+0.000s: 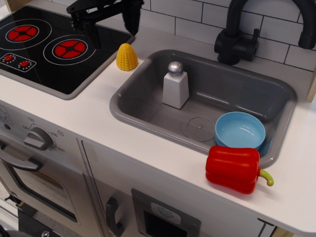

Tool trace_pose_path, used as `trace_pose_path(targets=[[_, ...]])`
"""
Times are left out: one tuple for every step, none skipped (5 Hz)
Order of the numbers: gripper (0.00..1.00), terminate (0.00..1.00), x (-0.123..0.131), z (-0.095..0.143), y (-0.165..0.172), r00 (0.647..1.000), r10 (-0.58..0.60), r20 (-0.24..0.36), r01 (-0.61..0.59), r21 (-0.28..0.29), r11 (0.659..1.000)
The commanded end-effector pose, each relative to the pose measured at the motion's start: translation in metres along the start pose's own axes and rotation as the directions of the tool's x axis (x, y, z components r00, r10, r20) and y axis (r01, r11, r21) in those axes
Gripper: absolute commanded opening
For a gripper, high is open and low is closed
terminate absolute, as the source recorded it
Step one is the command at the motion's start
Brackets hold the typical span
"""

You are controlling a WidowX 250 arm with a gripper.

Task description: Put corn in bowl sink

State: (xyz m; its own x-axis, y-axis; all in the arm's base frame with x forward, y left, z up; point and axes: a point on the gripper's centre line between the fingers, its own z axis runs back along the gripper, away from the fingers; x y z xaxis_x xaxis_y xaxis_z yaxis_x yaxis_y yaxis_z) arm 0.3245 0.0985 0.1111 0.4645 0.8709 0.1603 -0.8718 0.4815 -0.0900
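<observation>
The gripper (112, 27) is cut off by the top edge (as is the faucet (256, 24)), its arm unseen.

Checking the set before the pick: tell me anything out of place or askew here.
Nothing is spilled, tipped or damaged. The one odd placement is the salt shaker, standing upright inside the sink rather than on the counter. The corn stands upright beside the stovetop.

White toy-kitchen desk (98, 118) under even light, white tile wall (182, 15) with grey grout behind, black stovetop (49, 47) with red burners left, black faucet (242, 34) at the back, oven knob (38, 139) and cabinet handles (112, 217) on the white front.
</observation>
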Motion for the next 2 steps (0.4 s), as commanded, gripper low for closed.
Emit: trace_pose_path(targets=[[1.00, 0.00, 0.017, -0.011, -0.013, 0.965, 0.262, -0.017, -0.263, -0.020, 0.965], [1.00, 0.00, 0.017, -0.029, -0.013, 0.956, 0.292, -0.019, -0.293, -0.004, 0.956]])
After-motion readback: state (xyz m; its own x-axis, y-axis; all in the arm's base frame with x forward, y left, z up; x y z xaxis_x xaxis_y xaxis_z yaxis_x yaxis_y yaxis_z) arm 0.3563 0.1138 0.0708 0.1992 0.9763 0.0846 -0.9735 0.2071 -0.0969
